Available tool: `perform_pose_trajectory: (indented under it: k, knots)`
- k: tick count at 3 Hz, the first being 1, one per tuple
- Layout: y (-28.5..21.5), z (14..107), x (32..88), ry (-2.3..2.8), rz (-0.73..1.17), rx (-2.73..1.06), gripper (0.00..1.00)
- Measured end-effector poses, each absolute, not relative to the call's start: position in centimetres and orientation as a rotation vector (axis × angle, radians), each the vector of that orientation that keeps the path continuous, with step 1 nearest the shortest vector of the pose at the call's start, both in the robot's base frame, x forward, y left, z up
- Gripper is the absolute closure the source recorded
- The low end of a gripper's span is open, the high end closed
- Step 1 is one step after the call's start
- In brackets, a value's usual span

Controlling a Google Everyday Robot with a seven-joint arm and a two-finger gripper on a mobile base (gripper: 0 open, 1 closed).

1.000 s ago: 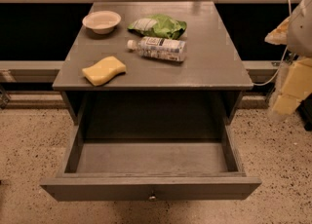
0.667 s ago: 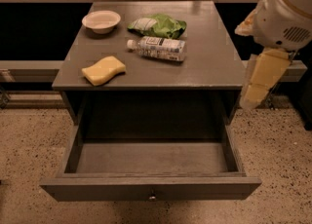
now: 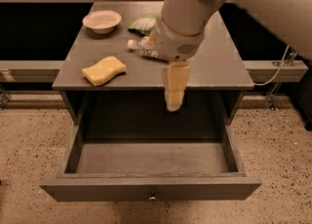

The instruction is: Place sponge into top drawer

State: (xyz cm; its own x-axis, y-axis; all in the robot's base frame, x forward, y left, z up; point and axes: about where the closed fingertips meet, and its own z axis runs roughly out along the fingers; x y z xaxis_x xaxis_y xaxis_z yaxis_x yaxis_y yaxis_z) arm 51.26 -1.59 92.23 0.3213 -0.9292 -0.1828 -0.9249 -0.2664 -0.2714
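The pale yellow sponge (image 3: 104,70) lies flat near the front left of the grey table top (image 3: 214,67). The top drawer (image 3: 151,187) is pulled wide open below the table, its inside bare, its small metal knob (image 3: 152,197) at the front centre. My gripper (image 3: 174,102) hangs from the arm over the table's front edge, above the open drawer and to the right of the sponge, apart from it. Its yellowish fingers point down and hold nothing that shows.
A white bowl (image 3: 102,21) stands at the back left of the table. A green bag (image 3: 143,24) and a plastic bottle (image 3: 139,46) lie at the back centre, partly hidden by my arm (image 3: 187,13). Speckled floor surrounds the drawer. A cable (image 3: 278,69) hangs at right.
My arm has swung from the right side leftward over the table's middle, so the gripper now hangs above the open drawer. The sponge and the drawer have not moved.
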Motion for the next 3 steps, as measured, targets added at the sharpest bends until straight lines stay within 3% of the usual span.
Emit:
perform_pose_trajectory:
  k: [2,3]
  knots:
    - [0.1,91.7,52.1,1.591,-0.008,-2.333,0.00]
    - [4.7,90.2,56.6,1.434,0.012,-2.502,0.00]
